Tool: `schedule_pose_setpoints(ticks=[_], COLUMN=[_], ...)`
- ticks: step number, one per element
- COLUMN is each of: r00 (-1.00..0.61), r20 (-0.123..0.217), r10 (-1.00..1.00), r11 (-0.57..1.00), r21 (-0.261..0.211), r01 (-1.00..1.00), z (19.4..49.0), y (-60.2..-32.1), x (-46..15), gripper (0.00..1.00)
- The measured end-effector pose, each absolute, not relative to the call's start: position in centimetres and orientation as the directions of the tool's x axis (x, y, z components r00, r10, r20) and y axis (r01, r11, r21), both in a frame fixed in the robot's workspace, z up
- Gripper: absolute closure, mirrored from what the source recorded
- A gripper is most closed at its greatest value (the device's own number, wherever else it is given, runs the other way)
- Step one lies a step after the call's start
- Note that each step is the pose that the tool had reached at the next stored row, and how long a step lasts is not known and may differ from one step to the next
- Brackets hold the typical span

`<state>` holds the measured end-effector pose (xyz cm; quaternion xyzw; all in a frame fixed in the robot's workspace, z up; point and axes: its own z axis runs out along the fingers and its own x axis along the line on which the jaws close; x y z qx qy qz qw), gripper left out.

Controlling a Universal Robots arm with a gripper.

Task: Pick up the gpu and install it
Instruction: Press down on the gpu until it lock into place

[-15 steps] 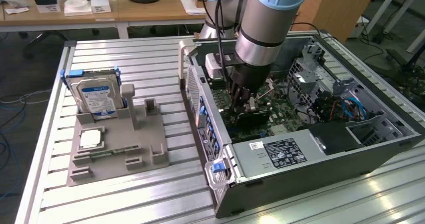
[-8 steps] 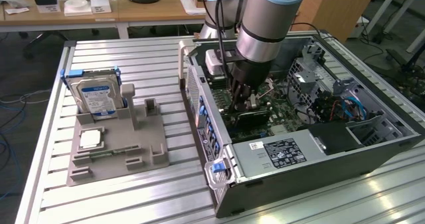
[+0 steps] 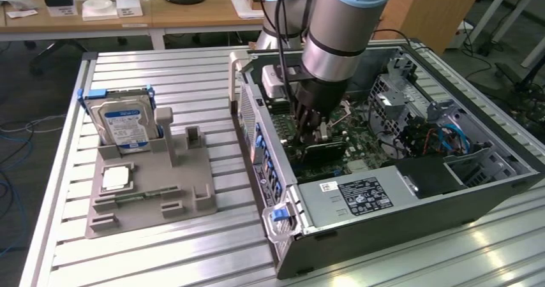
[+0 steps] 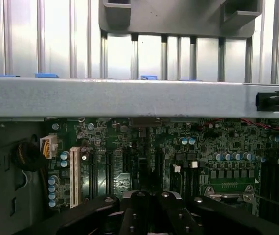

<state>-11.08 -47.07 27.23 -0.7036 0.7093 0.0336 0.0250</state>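
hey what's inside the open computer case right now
Inside the computer case: a green motherboard, blue cables, a labelled power supply, and the gpu standing on edge below the gripper. The arm hides the board area behind it.

You have open room above the case (image 3: 477, 178); its side wall (image 4: 129, 97), drive cage (image 3: 400, 102) and cables (image 3: 447, 137) hem the board (image 4: 144, 142).

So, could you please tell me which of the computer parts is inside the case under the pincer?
The gpu, the dark card standing on the motherboard; the hard drive sits outside in the grey holder.
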Motion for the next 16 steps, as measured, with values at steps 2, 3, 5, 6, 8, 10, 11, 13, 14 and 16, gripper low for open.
schedule_pose_setpoints(ticks=[2, 3, 5, 6, 8, 10, 11, 13, 14, 16], r00=[-0.009, -0.009, -0.009, -0.009, -0.009, -0.009, -0.009, -0.009, -0.009, -0.009], r20=[-0.083, -0.083, -0.083, -0.083, -0.083, -0.083, -0.083, -0.082, -0.083, -0.082], r10=[-0.997, -0.997, -0.997, -0.997, -0.997, -0.997, -0.997, -0.997, -0.997, -0.997], r11=[0.008, 0.008, 0.008, 0.008, 0.008, 0.008, 0.008, 0.008, 0.008, 0.008], r21=[0.012, 0.012, 0.012, 0.012, 0.012, 0.012, 0.012, 0.012, 0.012, 0.012], r01=[-1.000, -1.000, -1.000, -1.000, -1.000, -1.000, -1.000, -1.000, -1.000, -1.000], z=[27.3, 27.3, 27.3, 27.3, 27.3, 27.2, 27.2, 27.3, 27.2, 27.2], y=[-47.3, -47.5, -47.6, -47.7, -47.7, -47.7, -47.8, -48.2, -48.5, -48.7], x=[-11.1, -11.1, -11.2, -11.4, -11.8, -12.3, -12.4, -12.4, -12.5, -12.6], gripper=[0.89, 0.89, 0.89, 0.89, 0.89, 0.89, 0.89, 0.89, 0.89, 0.89])
